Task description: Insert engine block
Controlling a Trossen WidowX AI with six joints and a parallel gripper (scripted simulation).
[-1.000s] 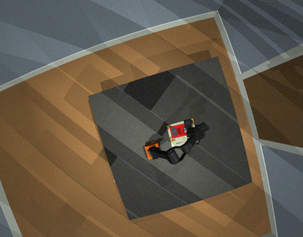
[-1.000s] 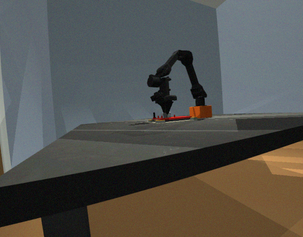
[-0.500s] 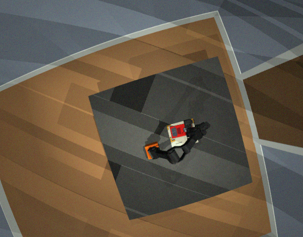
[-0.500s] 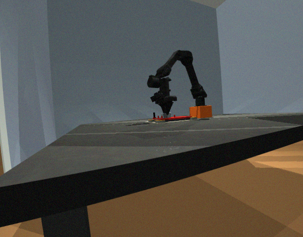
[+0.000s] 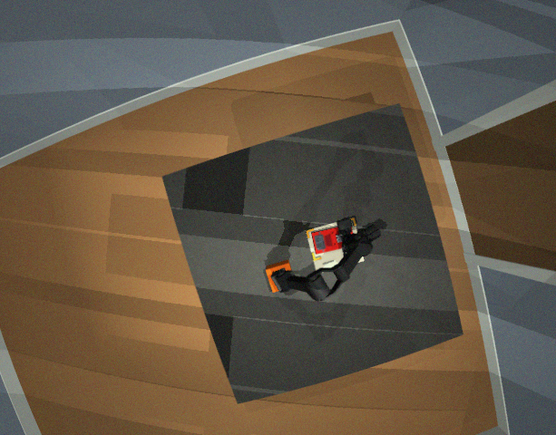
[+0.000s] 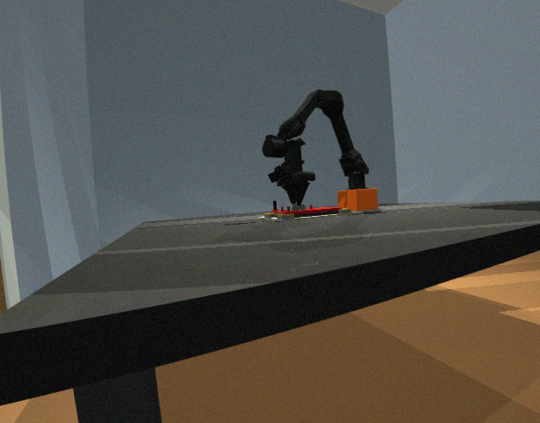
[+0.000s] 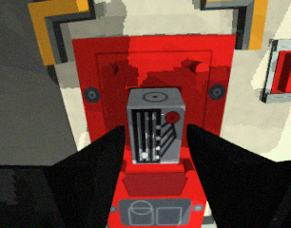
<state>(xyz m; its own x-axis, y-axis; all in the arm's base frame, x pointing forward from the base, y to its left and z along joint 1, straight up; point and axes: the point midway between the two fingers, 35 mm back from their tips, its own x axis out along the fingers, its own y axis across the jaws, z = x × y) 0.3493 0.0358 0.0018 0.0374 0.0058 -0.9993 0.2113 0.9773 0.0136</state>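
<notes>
- The engine block (image 5: 338,238) (image 6: 299,207) (image 7: 174,142) stood upright at the red car body (image 5: 331,234) (image 6: 321,210) (image 7: 155,44).
- Above the car body, the gripper (image 5: 343,238) (image 6: 298,203) (image 7: 155,130) was spread around the block, fingers apart from it.

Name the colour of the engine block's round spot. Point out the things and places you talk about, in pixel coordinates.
Dark red; the wrist view shows the spot (image 7: 172,117) best.

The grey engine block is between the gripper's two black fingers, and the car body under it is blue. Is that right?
Not quite: the car body is red, not blue, and the wrist view shows it well. The grey engine block is indeed between the gripper's two black fingers.
</notes>
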